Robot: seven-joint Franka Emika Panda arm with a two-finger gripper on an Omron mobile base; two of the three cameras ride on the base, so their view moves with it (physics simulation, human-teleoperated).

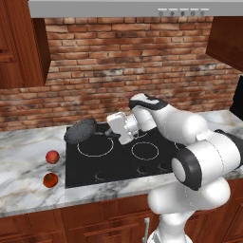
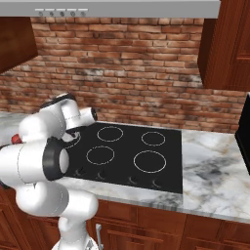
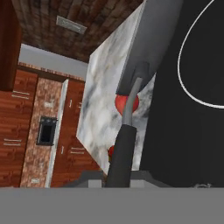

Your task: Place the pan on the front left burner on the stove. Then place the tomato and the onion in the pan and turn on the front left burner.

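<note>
The pan [image 1: 79,131] hangs tilted over the stove's [image 1: 118,163] back left corner, held only by the far end of its long handle, so its weight could twist it in the grip or let it slip out; set down off-centre, it would miss the front left burner [image 1: 95,146]. The gripper [image 1: 112,131] is clamped nearly shut on the handle, the arm folded low across the stove, wrist turned left. The onion [image 1: 52,156] and tomato [image 1: 50,180] lie on the counter [image 1: 28,175] left of the stove, well apart from the pan
</note>
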